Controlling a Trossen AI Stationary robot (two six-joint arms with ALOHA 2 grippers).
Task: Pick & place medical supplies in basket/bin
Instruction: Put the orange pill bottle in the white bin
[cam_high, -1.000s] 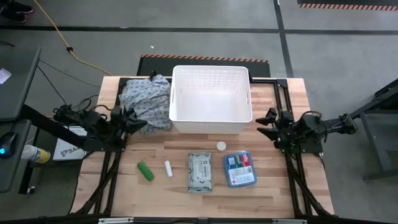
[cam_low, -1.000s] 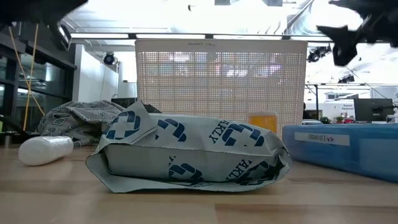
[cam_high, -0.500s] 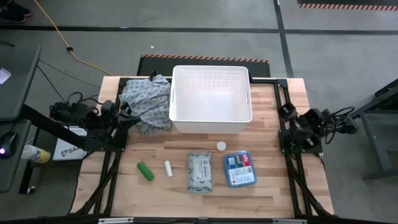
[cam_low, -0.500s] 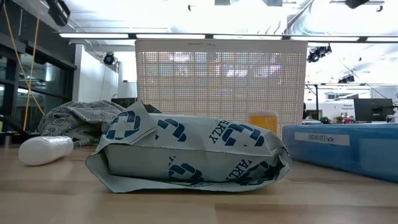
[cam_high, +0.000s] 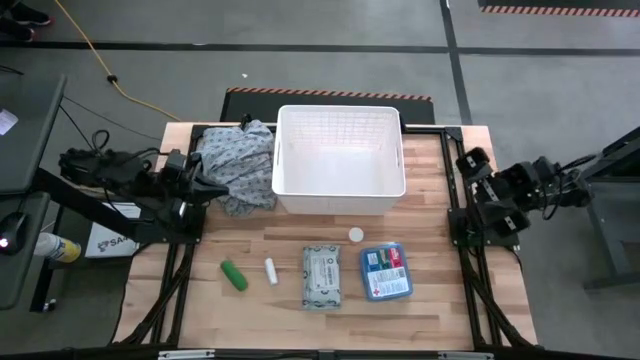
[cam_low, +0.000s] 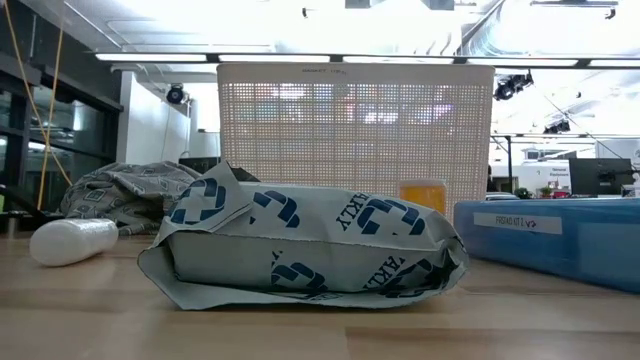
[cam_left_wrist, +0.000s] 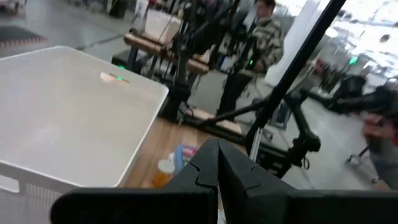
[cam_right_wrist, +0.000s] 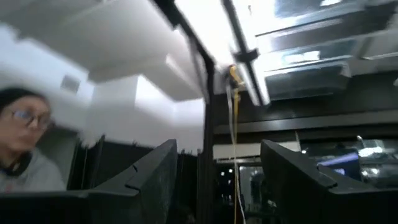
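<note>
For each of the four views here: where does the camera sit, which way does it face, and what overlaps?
High: overhead, straight down; both arms, white basket.
Low: tabletop level, facing wipes pack; no arm.
Left wrist: over shut left end effector, toward the basket and a person.
Right wrist: aimed up at ceiling; open right end effector.
Shared: basket, wipes pack, blue box in high and low.

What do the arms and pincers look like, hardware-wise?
Both arms are black and jointed, with loose black cables along them. The left pincer has two flat, dark, angular fingers tapering to a point. The right pincer has two dark, slab-like fingers. Small white markings visible.
</note>
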